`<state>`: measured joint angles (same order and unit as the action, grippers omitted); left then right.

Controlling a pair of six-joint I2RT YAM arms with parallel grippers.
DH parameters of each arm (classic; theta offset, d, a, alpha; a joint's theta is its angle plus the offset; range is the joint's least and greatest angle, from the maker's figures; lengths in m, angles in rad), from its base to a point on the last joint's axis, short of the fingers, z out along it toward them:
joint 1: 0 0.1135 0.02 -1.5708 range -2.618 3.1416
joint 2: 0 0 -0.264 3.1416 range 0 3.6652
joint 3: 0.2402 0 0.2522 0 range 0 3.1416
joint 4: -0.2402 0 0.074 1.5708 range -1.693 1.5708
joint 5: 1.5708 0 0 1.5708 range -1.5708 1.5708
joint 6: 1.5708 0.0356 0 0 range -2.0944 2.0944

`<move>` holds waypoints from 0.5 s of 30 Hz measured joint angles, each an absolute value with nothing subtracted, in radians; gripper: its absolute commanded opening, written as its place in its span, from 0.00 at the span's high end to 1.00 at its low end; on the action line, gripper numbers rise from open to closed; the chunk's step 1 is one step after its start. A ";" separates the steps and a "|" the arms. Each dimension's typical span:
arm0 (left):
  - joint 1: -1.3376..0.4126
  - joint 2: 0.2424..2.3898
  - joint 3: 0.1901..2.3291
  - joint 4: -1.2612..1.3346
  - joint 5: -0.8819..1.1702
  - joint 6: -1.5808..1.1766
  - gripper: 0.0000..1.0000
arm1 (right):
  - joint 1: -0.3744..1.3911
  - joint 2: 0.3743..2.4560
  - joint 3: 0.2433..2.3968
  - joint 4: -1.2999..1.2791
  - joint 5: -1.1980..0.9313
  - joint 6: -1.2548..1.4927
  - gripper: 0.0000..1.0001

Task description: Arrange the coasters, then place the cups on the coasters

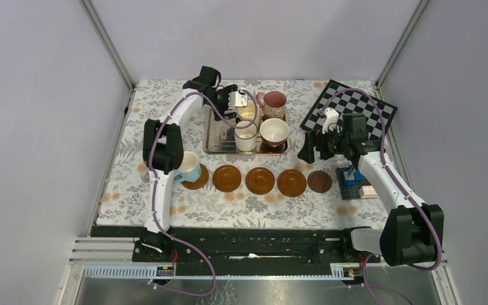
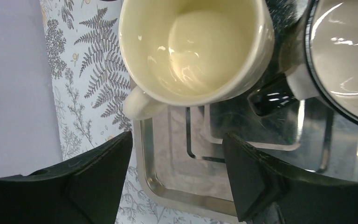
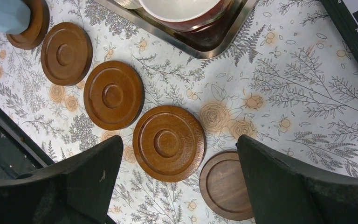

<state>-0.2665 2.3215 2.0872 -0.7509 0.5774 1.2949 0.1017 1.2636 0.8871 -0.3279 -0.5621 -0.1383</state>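
Note:
Five brown coasters lie in a row near the front: one under the light blue cup, then three, and a darker one. On the silver tray stand a cream cup, a white cup, a dark red cup and a pink cup. My left gripper hangs open over the tray's corner, with the cream cup just beyond its fingertips. My right gripper is open above the coaster and the darker coaster, holding nothing.
A black-and-white checkerboard lies at the back right. Blue toy bricks sit right of the darker coaster. Walls close in the floral mat on three sides.

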 measured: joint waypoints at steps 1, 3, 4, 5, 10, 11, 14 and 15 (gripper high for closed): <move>-0.268 2.331 2.090 -0.739 0.574 1.305 0.23 | 0.102 1.264 0.887 -0.328 -0.562 -0.138 0.00; -0.273 2.350 2.101 -0.729 0.567 1.323 0.24 | 0.102 1.267 0.887 -0.328 -0.562 -0.139 0.00; -0.276 2.361 2.111 -0.728 0.562 1.334 0.24 | 0.102 1.270 0.887 -0.328 -0.562 -0.139 0.00; -0.278 2.371 2.122 -0.729 0.557 1.344 0.24 | 0.102 1.272 0.887 -0.328 -0.562 -0.139 0.00; -0.289 2.405 2.152 -0.722 0.538 1.394 0.24 | 0.102 1.281 0.887 -0.328 -0.562 -0.139 0.00; -0.292 2.410 2.154 -0.719 0.535 1.403 0.24 | 0.102 1.281 0.887 -0.328 -0.562 -0.139 0.00; -0.299 2.418 2.161 -0.711 0.525 1.427 0.24 | 0.102 1.282 0.886 -0.328 -0.562 -0.140 0.00; -0.300 2.419 2.162 -0.709 0.523 1.436 0.24 | 0.102 1.284 0.886 -0.328 -0.562 -0.141 0.00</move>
<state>-0.3000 2.4191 2.1620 -0.7094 0.5232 1.4361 0.1017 1.2839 0.8864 -0.3279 -0.5617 -0.1406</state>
